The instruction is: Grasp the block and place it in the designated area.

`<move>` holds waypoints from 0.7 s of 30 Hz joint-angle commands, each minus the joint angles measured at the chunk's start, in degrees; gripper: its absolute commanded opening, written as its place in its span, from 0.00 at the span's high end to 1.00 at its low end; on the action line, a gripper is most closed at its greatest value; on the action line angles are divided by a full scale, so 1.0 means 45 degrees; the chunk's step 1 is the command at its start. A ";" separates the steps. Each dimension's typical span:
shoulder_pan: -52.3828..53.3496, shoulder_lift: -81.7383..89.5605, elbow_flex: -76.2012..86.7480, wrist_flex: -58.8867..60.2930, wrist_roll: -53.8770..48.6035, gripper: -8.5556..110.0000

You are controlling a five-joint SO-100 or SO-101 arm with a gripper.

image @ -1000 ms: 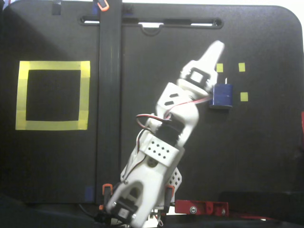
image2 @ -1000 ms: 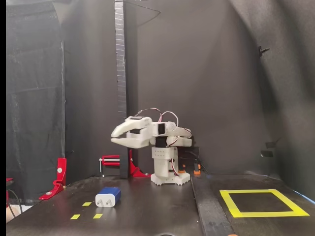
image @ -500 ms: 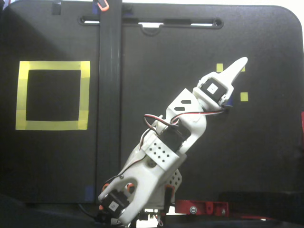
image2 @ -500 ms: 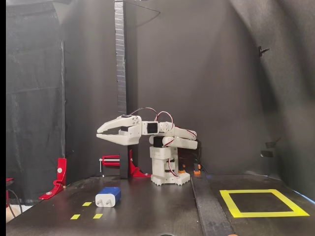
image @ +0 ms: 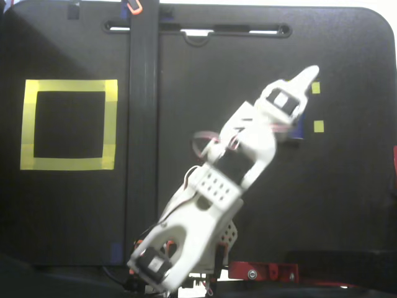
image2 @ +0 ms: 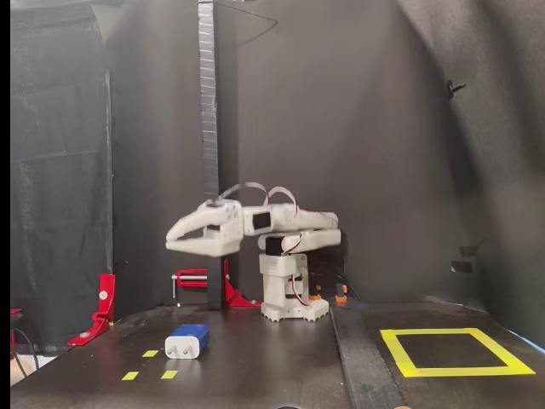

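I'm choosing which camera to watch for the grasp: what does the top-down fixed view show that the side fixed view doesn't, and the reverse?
Only the top-down fixed view shows the gripper lined up over the block, which the arm mostly hides. Only the side fixed view shows the whole block on the table, its prongs, and the gripper well above it. Both show the designated area, with nothing inside.

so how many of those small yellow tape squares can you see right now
2 in the top-down fixed view: one by the gripper tip, one below it. The arm may hide more; the side fixed view shows 3.
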 commanded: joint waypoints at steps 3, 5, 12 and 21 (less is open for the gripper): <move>-0.0195 -0.2480 -0.3398 0.1777 -0.0156 0.93; -0.0195 -0.3398 -0.4492 0.2695 -0.0195 0.93; -0.0215 -0.6699 -0.8105 0.6523 -0.0645 0.93; -0.0254 -0.8594 -1.0078 1.0391 -0.1191 0.93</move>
